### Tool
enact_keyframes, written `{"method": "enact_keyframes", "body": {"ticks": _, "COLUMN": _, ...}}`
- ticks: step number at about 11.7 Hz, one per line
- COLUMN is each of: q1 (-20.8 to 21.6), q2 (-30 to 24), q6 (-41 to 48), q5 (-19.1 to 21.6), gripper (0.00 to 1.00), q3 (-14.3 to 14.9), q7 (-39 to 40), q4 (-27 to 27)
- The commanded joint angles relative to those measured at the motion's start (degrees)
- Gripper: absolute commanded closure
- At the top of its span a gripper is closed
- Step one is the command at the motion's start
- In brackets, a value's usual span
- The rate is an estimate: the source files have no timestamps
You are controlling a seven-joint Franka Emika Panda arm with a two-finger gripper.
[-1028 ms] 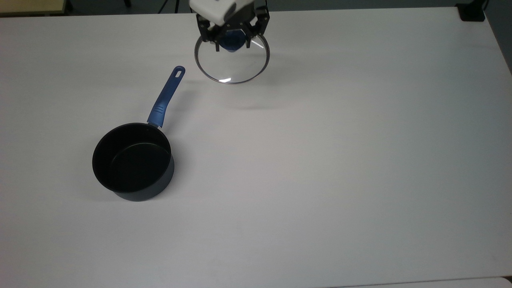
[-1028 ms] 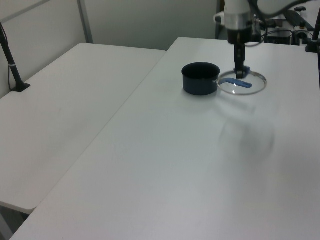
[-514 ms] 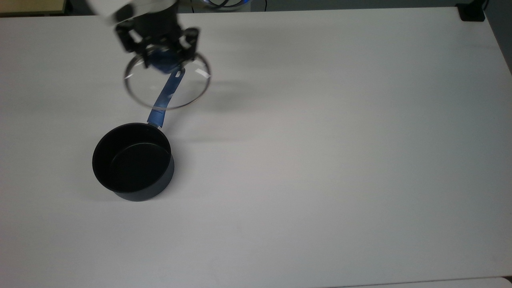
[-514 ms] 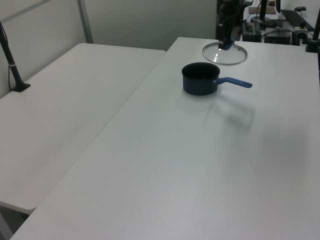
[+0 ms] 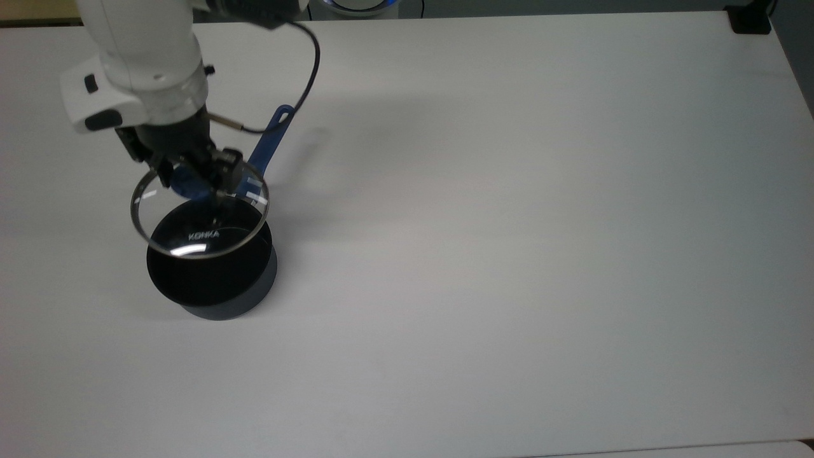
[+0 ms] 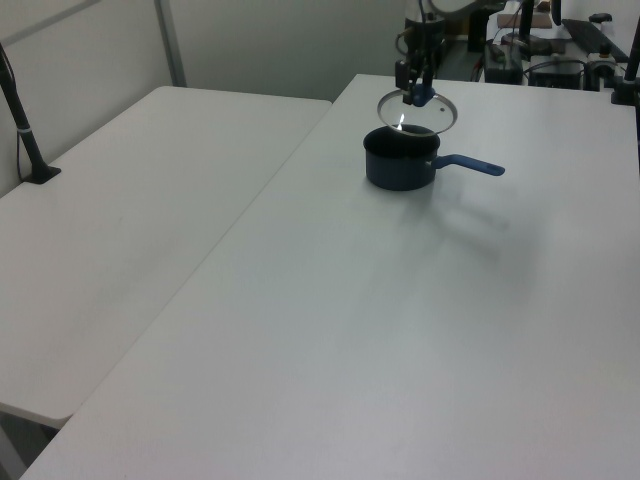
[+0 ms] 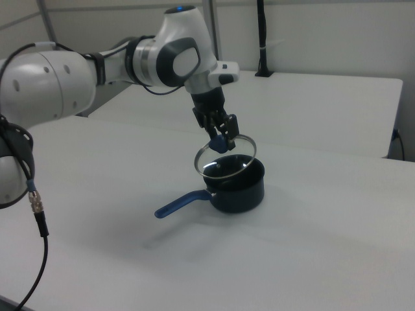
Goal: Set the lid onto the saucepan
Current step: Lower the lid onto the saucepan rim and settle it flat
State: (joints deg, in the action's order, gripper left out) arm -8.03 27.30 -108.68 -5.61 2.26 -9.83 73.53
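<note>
In the top view you have the gripper (image 5: 197, 178) pinching the blue knob (image 5: 189, 182) of the lid (image 5: 199, 213), and the glass disc hangs over the saucepan (image 5: 212, 264) but not squarely: its rim reaches past the pot's mouth toward the top view's upper left, while the pot's lower right rim stays uncovered. So before you lower, I'd slide the lid a little toward the top view's lower right until the metal ring sits concentric with the dark opening; the blue handle (image 5: 270, 141) runs off to the upper right and should not be in your way. In the left view the lid (image 6: 418, 109) is plainly above the saucepan (image 6: 401, 157), apart from it, and looks tilted rather than level, so flatten your wrist as you come down or one edge will likely strike the rim first and nudge the light pot across the table (image 6: 420, 330). In the right view the lid (image 7: 225, 155) hovers just over the pot (image 7: 238, 184), its near edge dipped lower than its far edge; descend slowly, keep your hold on the knob until the ring rests all round, and only then let go.
</note>
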Motion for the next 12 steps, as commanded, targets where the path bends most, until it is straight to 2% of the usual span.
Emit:
{"method": "enact_keyframes", "body": {"ticks": 1, "q1": 1.44, "q2": 4.24, "q6": -3.1, "q5": -1.85, "gripper": 0.47, "q3": 1.08, "q7": -5.98, "q4": -3.4}}
{"method": "enact_keyframes", "body": {"ticks": 5, "q1": 2.23, "q2": 7.58, "q6": -5.31, "q5": -2.04, "gripper": 0.47, "q3": 1.08, "q7": -11.52, "q4": -3.13}}
{"method": "enact_keyframes", "body": {"ticks": 12, "q1": 1.97, "q2": 8.73, "q6": -8.64, "q5": -2.13, "gripper": 0.47, "q3": 1.08, "q7": -14.34, "q4": -3.22}}
